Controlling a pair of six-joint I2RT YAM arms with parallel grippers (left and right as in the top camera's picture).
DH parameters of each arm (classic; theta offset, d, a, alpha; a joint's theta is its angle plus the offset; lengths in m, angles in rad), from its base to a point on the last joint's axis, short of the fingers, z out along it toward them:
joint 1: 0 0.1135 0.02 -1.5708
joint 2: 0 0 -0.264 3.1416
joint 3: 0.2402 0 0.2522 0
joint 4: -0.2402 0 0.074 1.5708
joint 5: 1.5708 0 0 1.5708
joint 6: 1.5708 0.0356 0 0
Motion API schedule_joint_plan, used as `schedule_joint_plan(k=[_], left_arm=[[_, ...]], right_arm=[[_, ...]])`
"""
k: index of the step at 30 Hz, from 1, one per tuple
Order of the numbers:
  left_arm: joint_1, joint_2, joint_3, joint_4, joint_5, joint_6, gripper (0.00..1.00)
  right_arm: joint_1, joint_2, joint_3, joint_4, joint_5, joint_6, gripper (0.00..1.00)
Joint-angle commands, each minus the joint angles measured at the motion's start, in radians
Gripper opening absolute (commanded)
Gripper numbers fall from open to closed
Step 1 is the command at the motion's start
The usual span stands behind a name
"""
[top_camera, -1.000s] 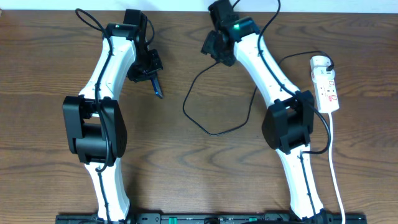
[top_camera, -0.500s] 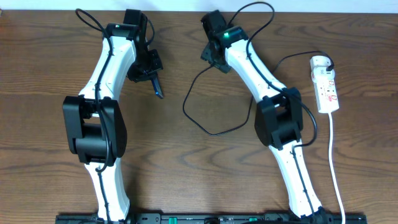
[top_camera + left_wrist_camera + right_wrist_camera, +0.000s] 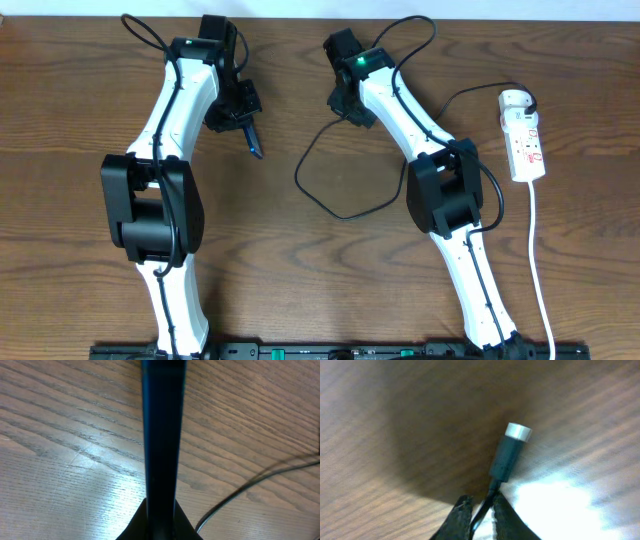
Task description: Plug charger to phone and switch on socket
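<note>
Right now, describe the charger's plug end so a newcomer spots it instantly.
Find the right gripper near the table's far edge. The thin black cable is between its closing fingers, and the plug juts past the fingers: black barrel, silver tip, whereas the power strip is white.

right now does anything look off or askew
Nothing damaged. The right gripper is closing on the charger's thin cable, behind the connector, so the tip leans sideways. The left gripper holds the phone on edge.
</note>
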Motion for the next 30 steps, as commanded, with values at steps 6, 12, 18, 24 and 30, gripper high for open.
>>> schedule_joint_plan(k=[6, 12, 18, 24, 30], left_arm=[[0.000, -0.027, 0.013, -0.003, 0.001, -0.005, 0.07], [0.000, -0.027, 0.013, -0.003, 0.001, -0.005, 0.07], [0.000, -0.027, 0.013, -0.003, 0.001, -0.005, 0.07], [0.000, -0.027, 0.013, -0.003, 0.001, -0.005, 0.07], [0.000, -0.027, 0.013, -0.001, 0.001, -0.005, 0.07]], right_arm=[[0.004, 0.016, 0.008, -0.222, 0.012, -0.056, 0.07], [0.005, 0.016, 0.008, -0.402, 0.004, -0.152, 0.04], [0.016, 0.005, 0.008, -0.521, 0.004, -0.299, 0.02], [0.024, -0.041, 0.001, -0.575, 0.002, -0.381, 0.01], [0.081, -0.144, -0.128, -0.574, 0.035, -0.396, 0.01]])
